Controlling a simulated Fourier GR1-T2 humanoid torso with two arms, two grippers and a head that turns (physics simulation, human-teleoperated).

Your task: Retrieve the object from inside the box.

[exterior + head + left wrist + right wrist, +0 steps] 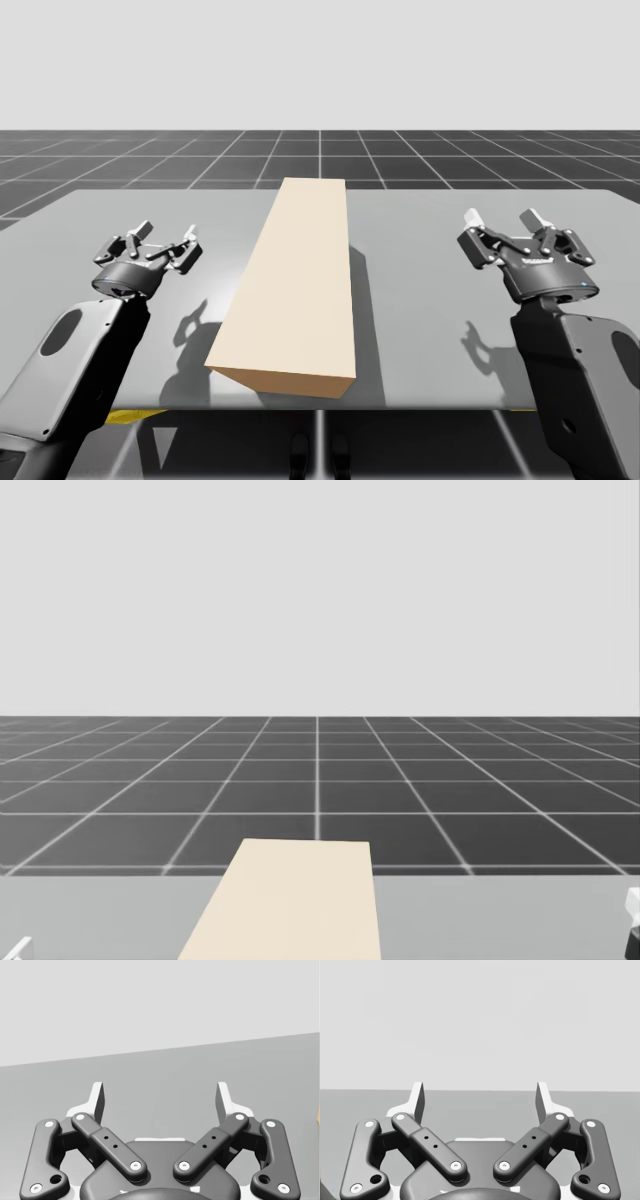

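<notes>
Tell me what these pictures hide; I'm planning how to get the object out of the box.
Object: hidden in the high view by the closed faces of the tan box.
Box's opening: no lid or seam shows in the high view; the box itself hides its far end and underside.
Box's near end: cut off by the head view's bottom edge.

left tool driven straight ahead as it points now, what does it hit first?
Nothing stands in line: ahead of the left tool lies bare table, and the box sits off to its side. It may graze the table farther on; depth is unclear.
</notes>
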